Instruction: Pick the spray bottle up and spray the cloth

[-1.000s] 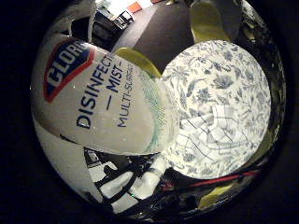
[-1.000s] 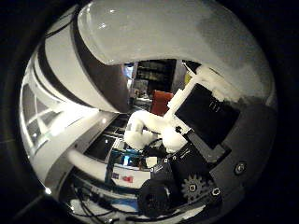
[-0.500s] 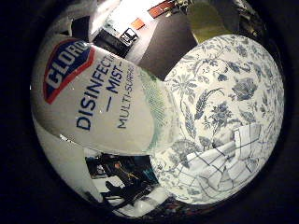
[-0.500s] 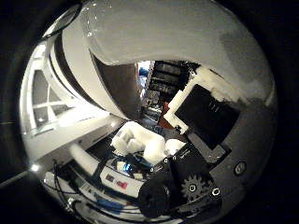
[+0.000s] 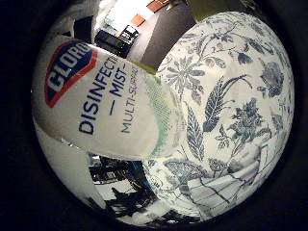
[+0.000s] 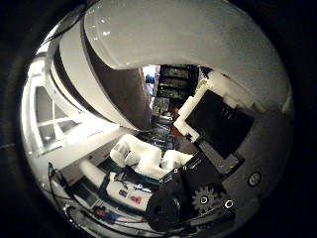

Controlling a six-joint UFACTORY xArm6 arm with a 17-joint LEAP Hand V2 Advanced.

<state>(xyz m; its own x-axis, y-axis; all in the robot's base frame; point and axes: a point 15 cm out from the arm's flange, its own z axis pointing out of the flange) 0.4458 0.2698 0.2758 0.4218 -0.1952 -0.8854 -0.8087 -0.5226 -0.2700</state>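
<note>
Fingers (image 6: 198,148) of the right hand (image 6: 208,173): white and black segments curl round the spray bottle (image 5: 106,106), whose white body presses close against the palm in both views. Grip reads as closed on the bottle.

Change over the last second: the floral cloth (image 5: 231,110) has grown from a patch beside the bottle to most of the little-finger view, and the yellow-green edge (image 5: 211,7) beyond it is nearly crowded out. The bottle holds the same place against the palm. Judgement: the hand has carried the bottle in toward the cloth; pickup done, spraying step at hand.

Bottle's long axis runs across the lines of label text, across the palm, with one end reaching over the cloth. Nozzle not visible; cannot tell which way it points. A checked patch (image 5: 226,187) lies on the cloth.
</note>
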